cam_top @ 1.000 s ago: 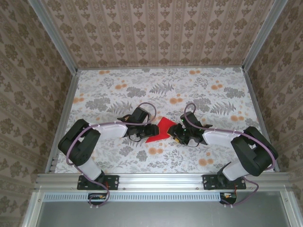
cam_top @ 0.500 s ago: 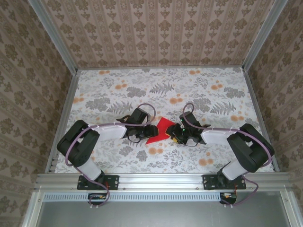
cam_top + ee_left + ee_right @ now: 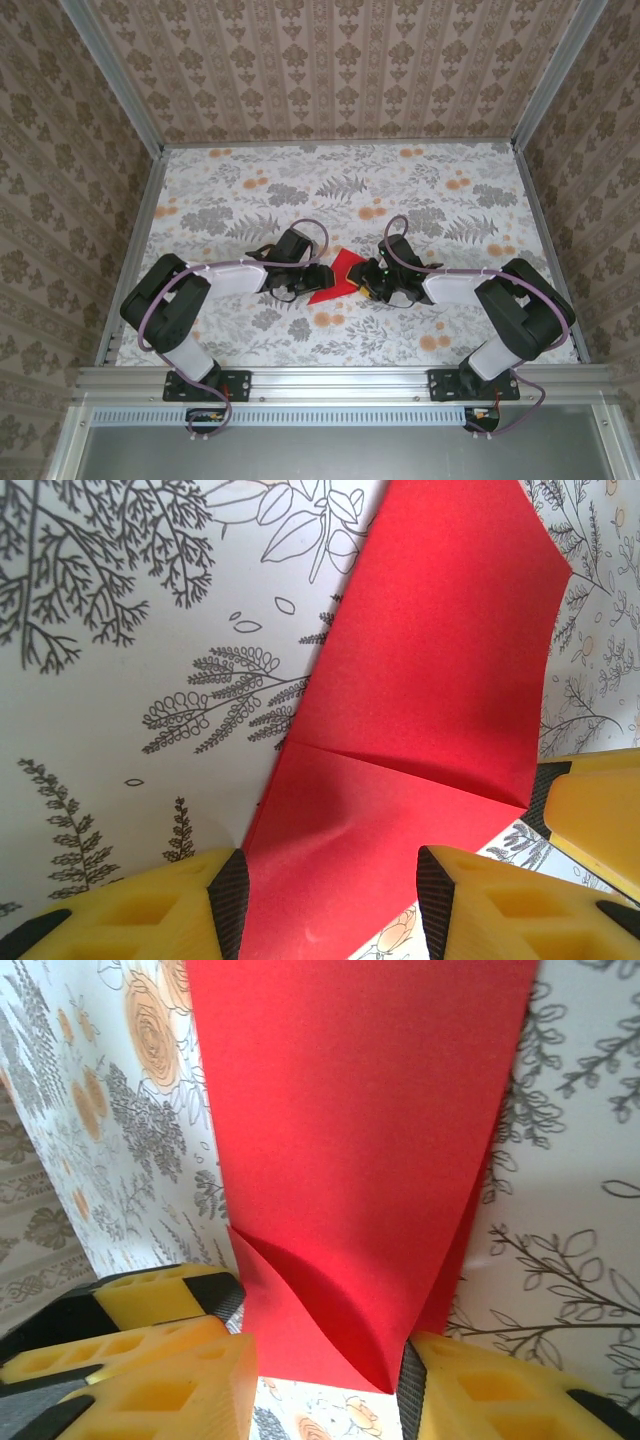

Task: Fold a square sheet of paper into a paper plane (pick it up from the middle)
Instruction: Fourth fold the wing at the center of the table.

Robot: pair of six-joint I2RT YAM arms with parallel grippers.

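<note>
Square sheet of paper (image 3: 335,285), part-folded, lies btwn claws, long axis straight ahead of each, equally near; left gripper (image 3: 328,880) & right gripper (image 3: 325,1360) half-spread astride it, pinch unclear.

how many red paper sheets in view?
1: the red paper, partly folded, mid-table between the left gripper and right gripper. Another beneath it can't be ruled out.

Right fingers (image 3: 490,1390) narrower, further leftward over red paper (image 3: 350,1160).
</note>
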